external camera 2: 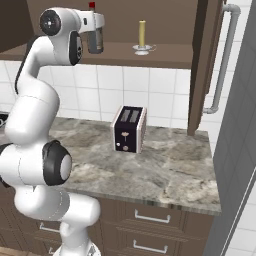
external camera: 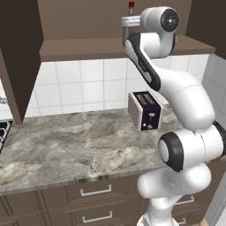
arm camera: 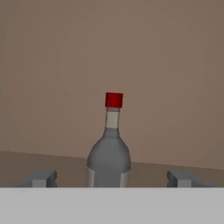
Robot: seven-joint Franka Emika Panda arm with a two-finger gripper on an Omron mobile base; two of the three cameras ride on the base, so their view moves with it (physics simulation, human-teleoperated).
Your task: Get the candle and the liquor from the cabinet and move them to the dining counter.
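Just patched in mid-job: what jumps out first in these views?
The white arm reaches up into the open cabinet, its claw spread wide on either side of the liquor on the shelf, not yet closed. The candle stands upright on the same shelf, apart from the bottle. Below, a toaster sits on the marble worktop.

The robot's arm [external camera: 145, 62] hides only the middle of the liquor [external camera: 131, 5], leaving its red cap and lower body showing.
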